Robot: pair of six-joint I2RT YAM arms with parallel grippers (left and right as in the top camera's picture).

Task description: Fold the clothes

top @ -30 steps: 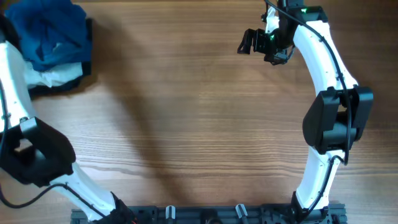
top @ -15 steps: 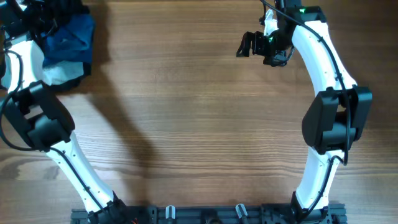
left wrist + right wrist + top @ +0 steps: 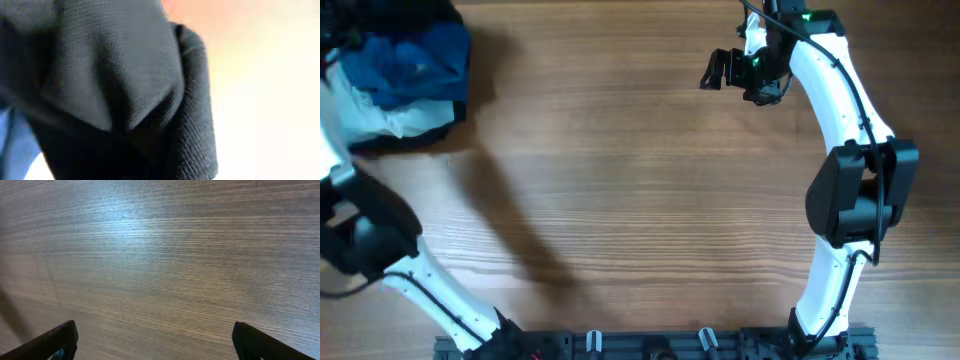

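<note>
- Nearest the robot's base, the left arm stands on the near side of the garment pile. The right arm stands well off to the pile's right.
- The wooden table stretches to the right of the pile.
- The right gripper hangs above the wood, well apart from the pile on its left. Its jaws are spread wide, with only table grain showing between its fingers.
- The pile lies at the table's far left corner. The clothes, black, are at the bottom, with a pale garment above them and a bright blue garment on top.
- In the left wrist view, bunched black knit fills the left and middle of the frame. The left gripper's jaws are closed and pinch the cloth.
</note>
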